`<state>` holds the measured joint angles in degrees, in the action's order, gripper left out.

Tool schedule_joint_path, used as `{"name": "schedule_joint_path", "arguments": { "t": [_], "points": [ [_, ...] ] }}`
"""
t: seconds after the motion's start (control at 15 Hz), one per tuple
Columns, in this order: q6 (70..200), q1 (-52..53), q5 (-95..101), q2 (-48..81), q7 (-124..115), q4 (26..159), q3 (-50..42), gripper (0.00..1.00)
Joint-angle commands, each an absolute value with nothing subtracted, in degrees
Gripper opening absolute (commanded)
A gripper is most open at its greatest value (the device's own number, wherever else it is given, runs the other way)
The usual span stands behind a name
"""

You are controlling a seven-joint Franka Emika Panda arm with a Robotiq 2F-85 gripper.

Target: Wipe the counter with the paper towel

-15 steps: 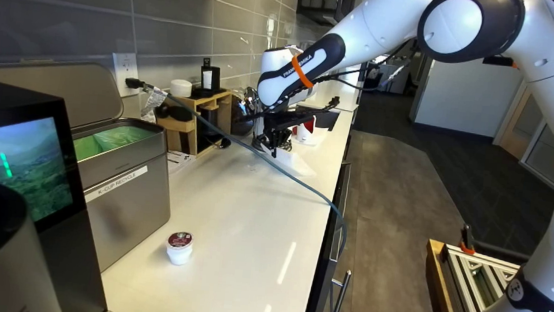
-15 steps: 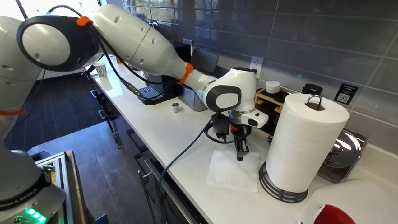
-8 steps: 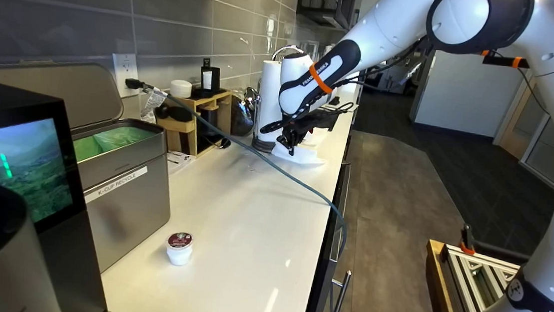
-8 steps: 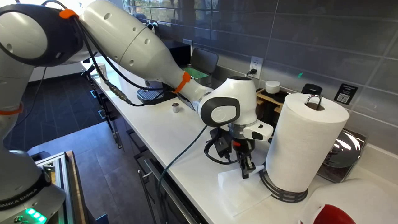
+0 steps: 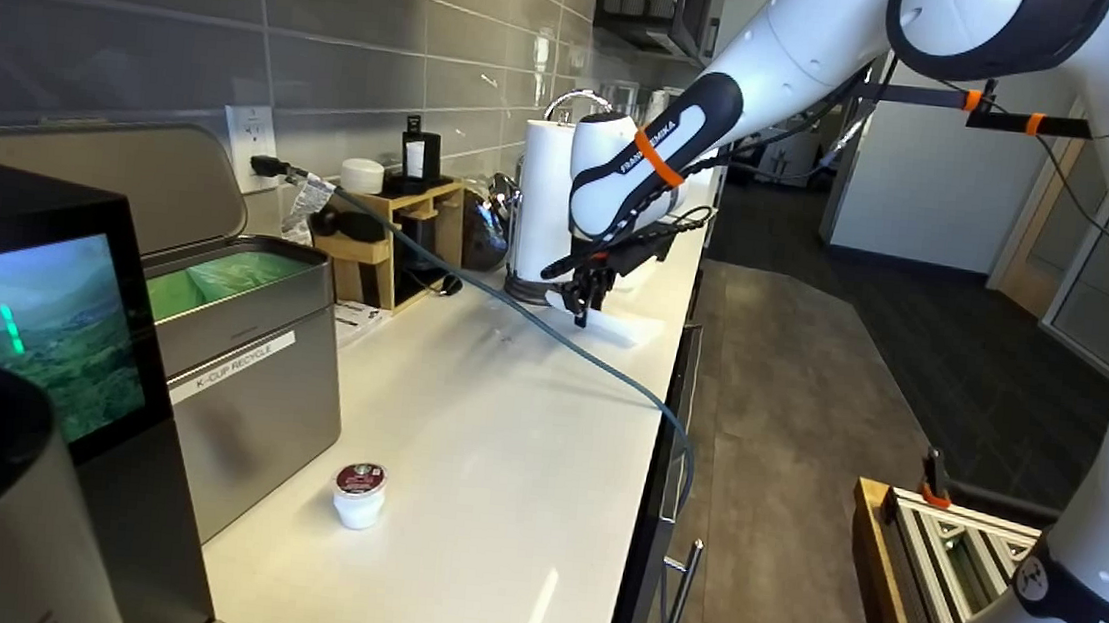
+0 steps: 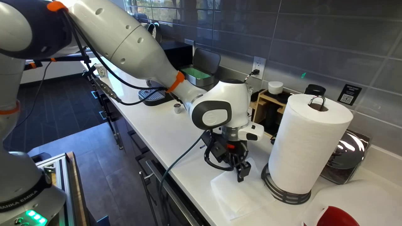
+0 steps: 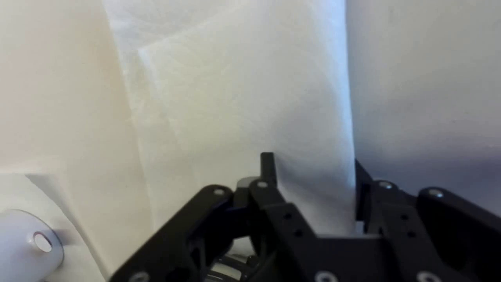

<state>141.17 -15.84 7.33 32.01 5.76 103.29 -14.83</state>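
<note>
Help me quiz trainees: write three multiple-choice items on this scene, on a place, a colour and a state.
1. Where is the paper towel?
A. On the wooden rack
B. On the counter, at the gripper
C. On the floor

2. What colour is the top of the coffee pod?
A. Dark red
B. Green
C. Yellow

3. How is the lid of the recycle bin?
A. Shut
B. Missing
C. Raised

1 B: both exterior views show it lying there.
2 A: an exterior view shows it dark red.
3 C: it stands up, baring the green liner.
</note>
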Motion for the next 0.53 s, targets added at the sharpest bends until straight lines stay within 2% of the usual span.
{"name": "schedule_joint_path", "arguments": {
  "t": [0.0,0.2,0.47],
  "points": [
    [143.2,-15.6,9.5,24.0,7.4,111.4,-14.8,0.78],
    [142.2,-15.4,8.9,17.5,8.8,116.3,-13.8,1.00],
    [139.1,-13.5,9.4,9.7,7.2,123.0,-12.9,1.00]
  ]
}}
